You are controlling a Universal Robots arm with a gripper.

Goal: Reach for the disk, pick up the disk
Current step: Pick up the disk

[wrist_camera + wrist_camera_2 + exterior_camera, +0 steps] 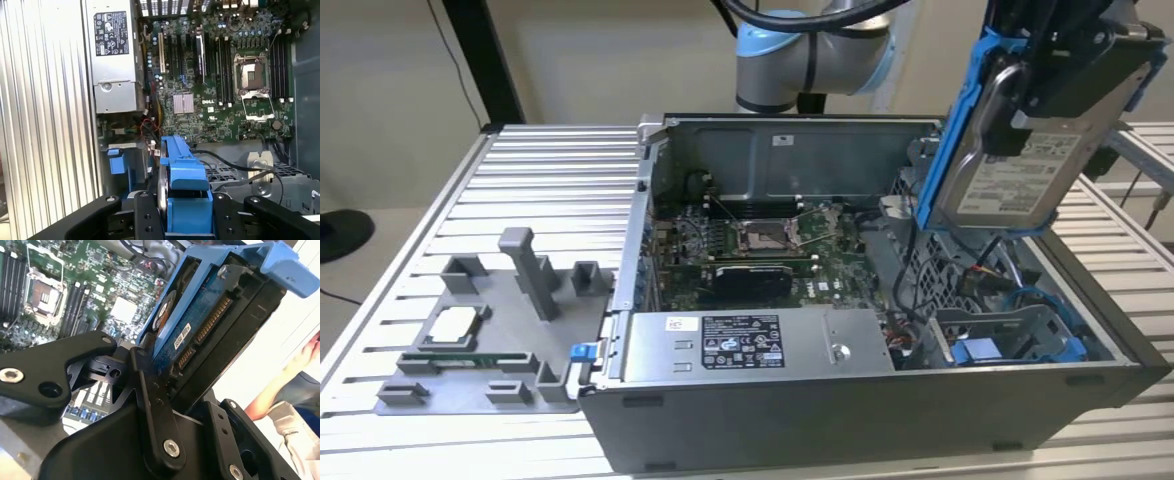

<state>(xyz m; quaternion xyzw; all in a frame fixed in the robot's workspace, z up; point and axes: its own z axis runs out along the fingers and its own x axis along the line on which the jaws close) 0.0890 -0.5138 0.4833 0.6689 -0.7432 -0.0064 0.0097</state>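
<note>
Nearest you in the exterior view, the open computer case (854, 400) sits on the ribbed metal table (400, 300), its power supply (747, 345) along the near wall and a grey fixture tray (467, 340) just beside it at that view's left. Above the case's right side, your gripper (1047, 75) is clamped on the disk (1014, 170), carrying it clear of the chassis with its blue bracket (947, 150) tilted and the label facing out. In the second wrist view the black fingers (150, 395) pinch the disk (200, 335) near one end, so most of its length hangs past the grip; a jolt could, by your judgement, let it pivot or slip. Directly below lie the drive bays and loose cables (235, 162), where a drop would land. Watch too the empty blue caddy (1001, 345) in the near right bay, which the bracket could snag. Farthest off, a person's arm (295, 375) shows beyond the disk; keep your swing away from it.
</note>
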